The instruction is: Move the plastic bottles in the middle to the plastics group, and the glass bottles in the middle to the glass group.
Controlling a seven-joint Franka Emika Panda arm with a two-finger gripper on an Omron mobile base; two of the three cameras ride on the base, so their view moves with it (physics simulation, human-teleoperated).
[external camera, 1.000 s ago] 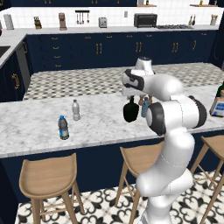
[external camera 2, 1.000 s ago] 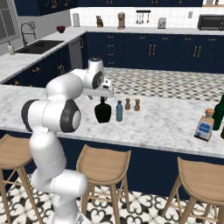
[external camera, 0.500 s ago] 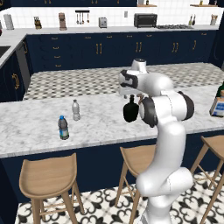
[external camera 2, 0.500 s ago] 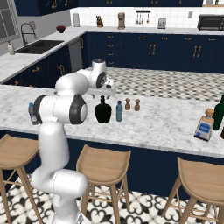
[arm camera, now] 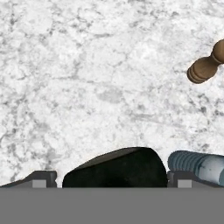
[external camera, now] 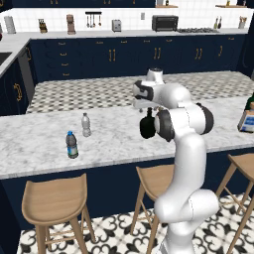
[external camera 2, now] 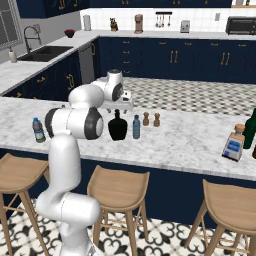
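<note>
End effector (arm camera: 112, 177) hangs above the counter (arm camera: 87, 78), fingers spread wide and holding nothing. The black bottle (external camera 2: 118, 126) sits directly beneath it, between the two tips in the hand view, so the alignment suggests a descent onto this bottle. The blue bottle (external camera 2: 136, 127) stands just beside it, close enough to risk a knock. Two shakers (external camera 2: 151, 119) stand nearby. The green bottle (external camera 2: 251, 129), marking the glass group, stands well apart at the counter's far end beside the labelled bottle (external camera 2: 234, 144).
</note>
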